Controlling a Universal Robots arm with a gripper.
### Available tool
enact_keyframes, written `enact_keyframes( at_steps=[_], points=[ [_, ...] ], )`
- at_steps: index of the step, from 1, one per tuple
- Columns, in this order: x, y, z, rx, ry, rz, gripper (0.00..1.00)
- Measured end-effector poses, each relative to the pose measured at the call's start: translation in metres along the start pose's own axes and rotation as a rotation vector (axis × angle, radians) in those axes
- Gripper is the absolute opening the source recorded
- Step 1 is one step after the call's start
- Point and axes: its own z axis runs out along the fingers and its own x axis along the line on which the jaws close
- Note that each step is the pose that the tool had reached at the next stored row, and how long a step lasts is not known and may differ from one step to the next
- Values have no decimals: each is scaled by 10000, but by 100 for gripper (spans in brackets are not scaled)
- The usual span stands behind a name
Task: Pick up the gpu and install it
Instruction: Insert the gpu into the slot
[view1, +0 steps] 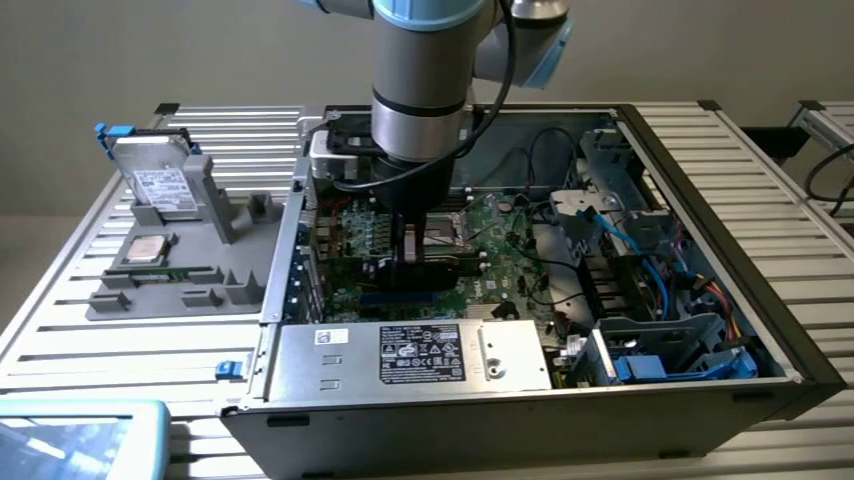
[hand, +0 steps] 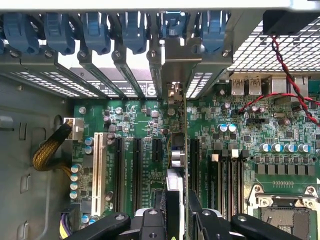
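The gripper (hand: 175, 229) is narrowed onto the gpu (hand: 176, 167), one finger on each face. It holds the card on edge, long side running toward the rear wall of the computer case (view1: 507, 430). The card hangs low over the motherboard (hand: 135, 120), above the row of black expansion slots (hand: 136, 170) near the board's middle. Its metal bracket (hand: 172, 92) sits close to the slotted openings under the blue latches (hand: 134, 30).

By my reading the pick is done and the work stands at the install — the card is lined up over a slot but not visibly seated. Seating calls for the contact edge square to the slot, the bracket meeting its opening, and a straight push.

The contact edge and the slot beneath it are hidden by the card and the fingers — which slot it is, and whether they touch, I cannot tell.
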Motion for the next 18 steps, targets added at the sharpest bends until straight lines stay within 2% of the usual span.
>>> enact_keyframes(
  at_steps=[13, 18],
  points=[
    [3, 16, 9, 0, 9, 2, 28],
    [3, 19, 11, -1, 77, 29, 28]
  ],
)
